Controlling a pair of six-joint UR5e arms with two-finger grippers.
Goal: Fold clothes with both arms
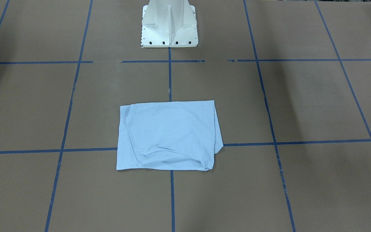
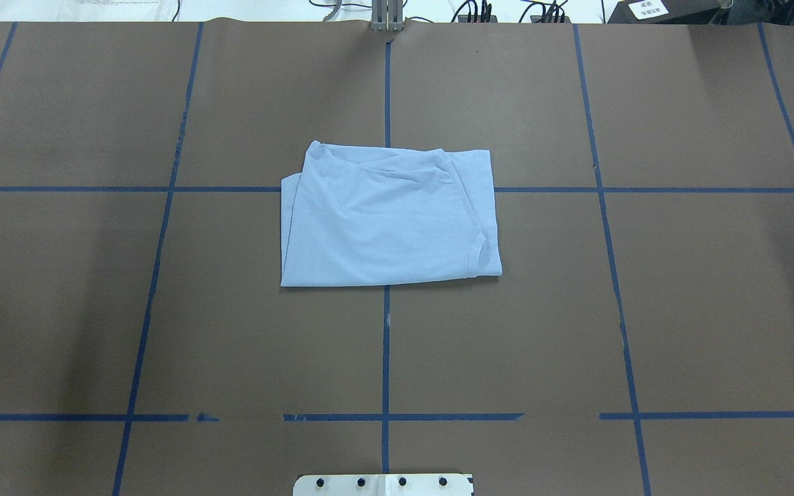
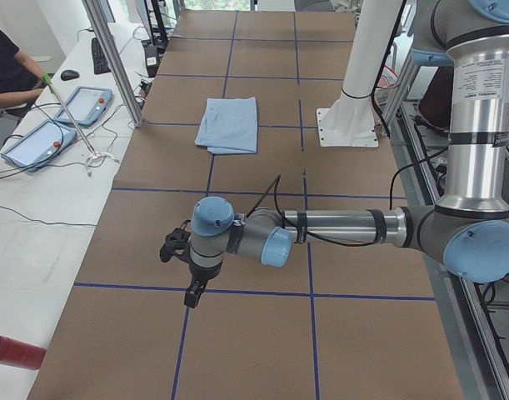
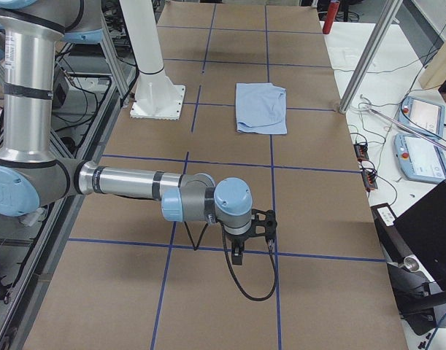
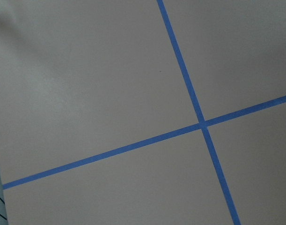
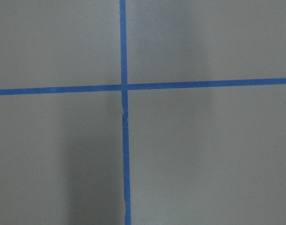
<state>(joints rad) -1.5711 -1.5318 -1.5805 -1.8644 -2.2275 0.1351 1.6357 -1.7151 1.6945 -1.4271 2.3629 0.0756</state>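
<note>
T-shirt [image 2: 383, 220], light blue and folded into a flat rectangle (its collar [image 2: 481, 249] shows at one corner), lies mid-table [image 2: 94, 310] across a crossing of blue tape lines [image 2: 387, 344], in front of the white pedestal [image 1: 169, 29] and apart from it. Well away from the cloth, the left gripper [image 3: 191, 298] hangs over the table's left end and the right gripper [image 4: 237, 257] over its right end, each pointing down. Whether either claw is spread or pressed together, I cannot tell from these side views.

The T-shirt [image 2: 387, 220] lies mid-way along the worktop [image 2: 163, 310], before the pedestal [image 1: 170, 25]. The left tool [image 3: 192, 295] hangs over the left end, the right tool [image 4: 237, 255] over the right, both well apart from it.
</note>
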